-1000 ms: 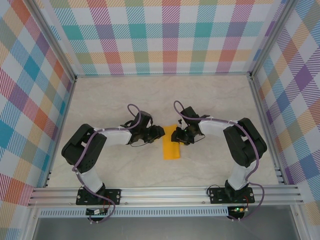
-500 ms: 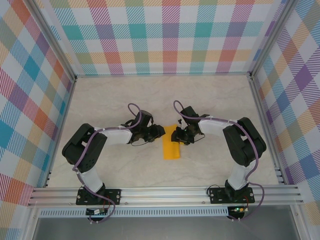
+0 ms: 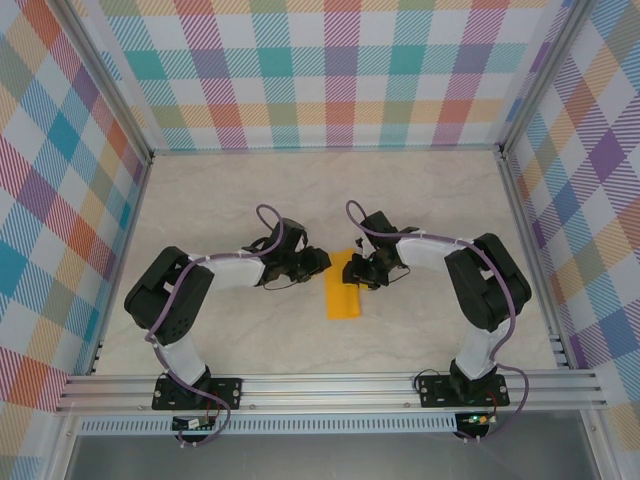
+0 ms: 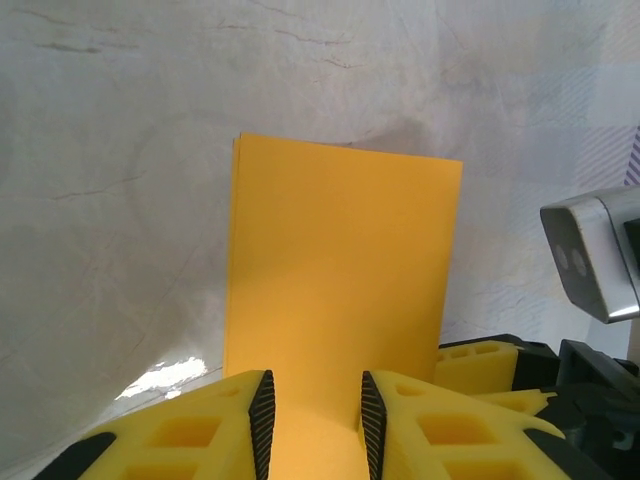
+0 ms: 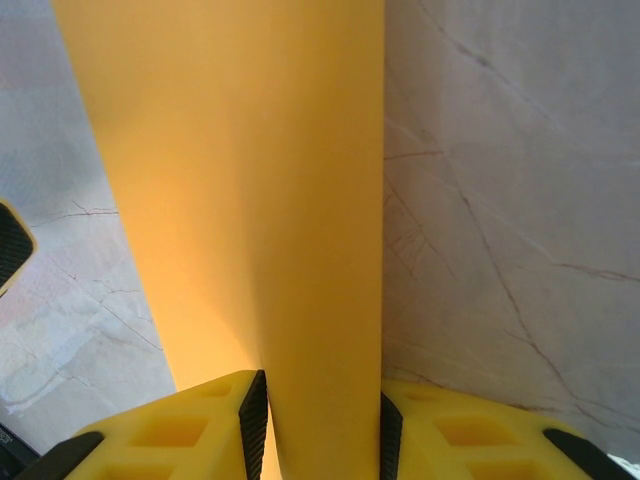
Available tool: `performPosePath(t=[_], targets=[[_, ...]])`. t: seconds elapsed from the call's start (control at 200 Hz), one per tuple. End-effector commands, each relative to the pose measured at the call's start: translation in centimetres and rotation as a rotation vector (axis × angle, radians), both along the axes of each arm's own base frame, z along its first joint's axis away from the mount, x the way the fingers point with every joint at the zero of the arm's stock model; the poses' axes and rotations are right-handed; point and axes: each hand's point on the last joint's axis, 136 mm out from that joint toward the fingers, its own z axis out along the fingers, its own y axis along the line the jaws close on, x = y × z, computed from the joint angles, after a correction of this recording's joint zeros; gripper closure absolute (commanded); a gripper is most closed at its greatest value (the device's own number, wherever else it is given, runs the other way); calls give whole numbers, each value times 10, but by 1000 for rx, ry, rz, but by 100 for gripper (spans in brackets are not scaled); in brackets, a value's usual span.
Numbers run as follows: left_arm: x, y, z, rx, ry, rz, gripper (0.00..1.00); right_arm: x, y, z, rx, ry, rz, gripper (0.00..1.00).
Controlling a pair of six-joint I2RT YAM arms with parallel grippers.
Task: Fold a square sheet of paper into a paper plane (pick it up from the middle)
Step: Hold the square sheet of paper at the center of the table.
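Observation:
The square sheet of paper (image 3: 342, 298) lies folded into a narrow orange rectangle on the table between the two arms. My left gripper (image 3: 320, 262) reaches its upper left edge. In the left wrist view the paper (image 4: 340, 260) runs flat under the left gripper (image 4: 315, 388), whose pads stand apart with orange showing in the gap. My right gripper (image 3: 357, 268) is at the upper right edge. In the right wrist view its fingers (image 5: 320, 390) straddle the paper (image 5: 250, 180), whose right edge meets the right pad. I see neither gripper pinching it.
The pale marbled table (image 3: 220, 200) is walled by checked panels (image 3: 330, 70) at the back and sides. An aluminium rail (image 3: 330, 385) runs along the near edge. The right arm's camera housing (image 4: 595, 255) appears close by in the left wrist view.
The left gripper's jaws have drawn slightly closer together. Both arms and the paper stay almost where they were.

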Motion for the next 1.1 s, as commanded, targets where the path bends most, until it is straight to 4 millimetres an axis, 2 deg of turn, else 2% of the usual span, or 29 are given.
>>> performPosePath(t=[0.0,0.525,0.695,0.935,1.095], targets=[[-4,-12,-1,-6,12,-49,70,-21,-44,-61,-239,79,-2,63],[-16,-21,-21,31,72,-110,77,-24,-47,-68,-254,96,11,64],[-21,-15,-31,78,101,-114,79,-26,-48,-71,-257,105,12,64],[-32,0,-57,163,169,-103,82,-26,-47,-70,-253,105,7,64],[-38,11,-69,215,198,-93,85,-19,-40,-54,-219,86,-9,63]])
